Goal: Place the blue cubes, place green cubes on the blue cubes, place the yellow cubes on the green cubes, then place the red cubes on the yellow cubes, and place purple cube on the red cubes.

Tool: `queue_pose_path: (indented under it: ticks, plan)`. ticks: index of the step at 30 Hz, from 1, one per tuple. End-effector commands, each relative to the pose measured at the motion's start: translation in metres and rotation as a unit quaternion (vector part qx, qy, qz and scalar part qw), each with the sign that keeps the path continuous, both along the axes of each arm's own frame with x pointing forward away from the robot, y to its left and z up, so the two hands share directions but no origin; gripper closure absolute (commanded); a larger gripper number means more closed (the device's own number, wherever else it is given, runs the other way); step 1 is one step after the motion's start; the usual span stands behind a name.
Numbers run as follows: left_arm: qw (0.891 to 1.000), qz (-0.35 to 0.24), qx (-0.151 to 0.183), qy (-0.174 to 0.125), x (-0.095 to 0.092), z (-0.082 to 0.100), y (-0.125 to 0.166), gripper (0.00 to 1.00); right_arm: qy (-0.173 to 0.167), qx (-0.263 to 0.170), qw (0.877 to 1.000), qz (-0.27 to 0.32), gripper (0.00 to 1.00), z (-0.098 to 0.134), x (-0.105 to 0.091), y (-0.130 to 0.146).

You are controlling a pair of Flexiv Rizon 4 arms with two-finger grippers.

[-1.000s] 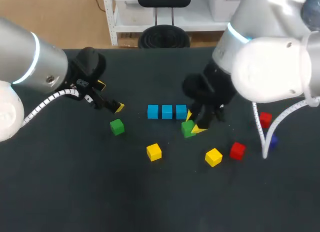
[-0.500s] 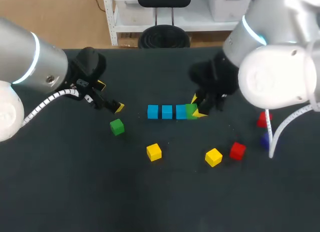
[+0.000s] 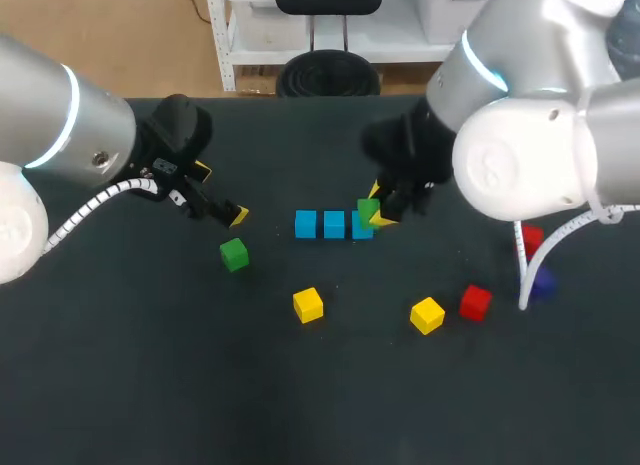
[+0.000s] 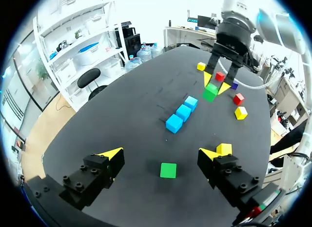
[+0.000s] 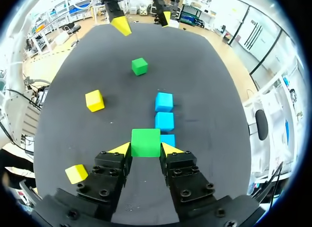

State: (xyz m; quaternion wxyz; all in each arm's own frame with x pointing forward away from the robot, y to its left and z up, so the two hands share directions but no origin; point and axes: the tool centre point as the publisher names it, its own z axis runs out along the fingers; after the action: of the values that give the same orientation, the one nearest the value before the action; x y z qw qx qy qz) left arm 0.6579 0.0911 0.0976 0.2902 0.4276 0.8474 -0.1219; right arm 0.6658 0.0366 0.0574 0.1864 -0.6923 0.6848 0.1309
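Note:
Three blue cubes lie in a row mid-table. My right gripper is shut on a green cube and holds it just above the row's right-end blue cube. In the right wrist view that green cube sits between the yellow fingertips. My left gripper hangs open and empty left of the row, above a second green cube, which lies ahead of its fingers. Two yellow cubes, two red cubes and a purple cube lie loose.
The black table has open room along its front and left. In the left wrist view a third yellow cube lies beyond my right gripper. The right arm's white cable loops over the red and purple cubes.
My right gripper already held the green cube in the air in front of the blue row and carried it back over the row's right end. The left arm stayed put.

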Motion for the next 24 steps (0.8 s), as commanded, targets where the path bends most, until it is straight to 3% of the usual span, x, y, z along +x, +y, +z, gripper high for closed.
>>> queue_pose_path:
  ticks: [1,24]
  plan:
    - [1.000,0.003,0.002,0.000,-0.001,0.000,-0.001,0.00,0.003,0.003,1.000,0.001,1.00,-0.005,0.014,0.004]
    - [1.000,0.003,0.002,0.000,-0.001,0.000,-0.001,0.00,0.014,0.011,1.000,0.009,1.00,-0.030,0.032,0.021]
